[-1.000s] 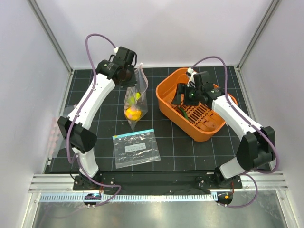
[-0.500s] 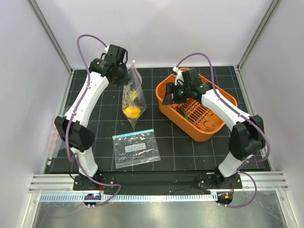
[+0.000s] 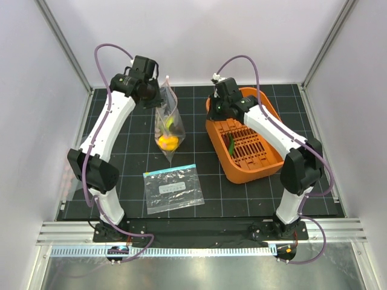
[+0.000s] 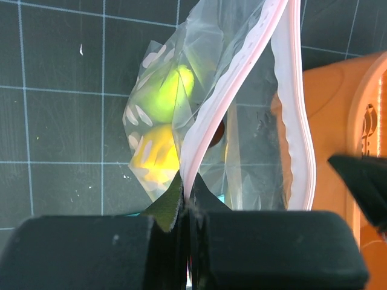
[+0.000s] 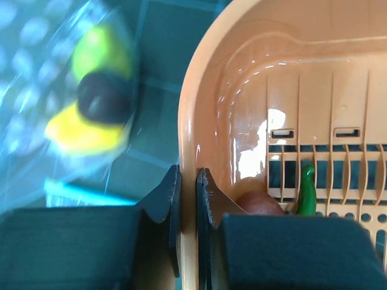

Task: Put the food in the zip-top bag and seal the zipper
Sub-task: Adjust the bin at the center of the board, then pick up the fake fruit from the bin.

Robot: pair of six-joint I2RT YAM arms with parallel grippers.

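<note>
Zip-top bag [image 3: 168,124] hangs from the left gripper [image 3: 158,95] over a black gridded mat [image 3: 121,175], white walls [image 3: 211,42] around; right gripper [image 3: 216,110] at the orange basket [image 3: 242,176]. Left wrist: jaws pinched on the pink zipper [image 4: 233,84]. Right wrist: jaws clamp the basket rim, green chili [image 5: 307,193] inside.

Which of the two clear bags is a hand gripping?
The pink-zippered bag, pinched at its mouth by the left hand and holding food; the teal-strip bag lies flat, untouched.
</note>
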